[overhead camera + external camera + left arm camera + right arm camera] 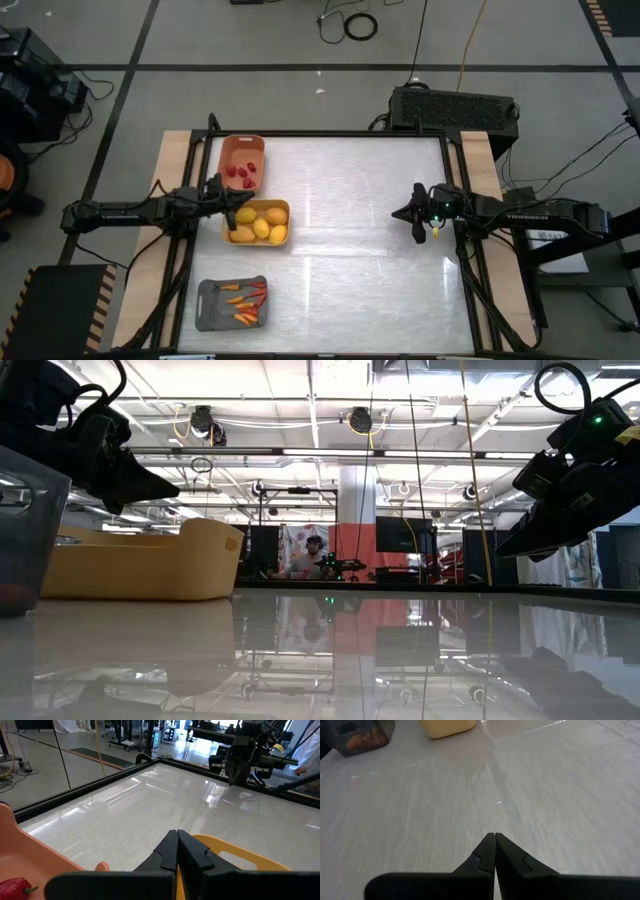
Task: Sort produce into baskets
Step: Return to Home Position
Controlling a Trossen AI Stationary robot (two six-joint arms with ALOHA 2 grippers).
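Note:
Three baskets stand in a row along the table's left side. The salmon-orange basket (242, 160) at the far end holds small red peppers (240, 174). In the yellow basket (257, 221) lie yellow-orange fruits (260, 224). Orange and red sticks (245, 300) fill the grey basket (232, 303) at the near end. My left gripper (232, 203) hangs shut and empty over the gap between the salmon and yellow baskets. My right gripper (416, 222) hangs shut and empty above bare table at the right.
The white tabletop (350, 230) between the baskets and my right gripper is bare. A black frame (330, 134) runs around the table. A dark box (452, 108) sits just beyond the far right corner. A person (312, 560) sits far off in the room.

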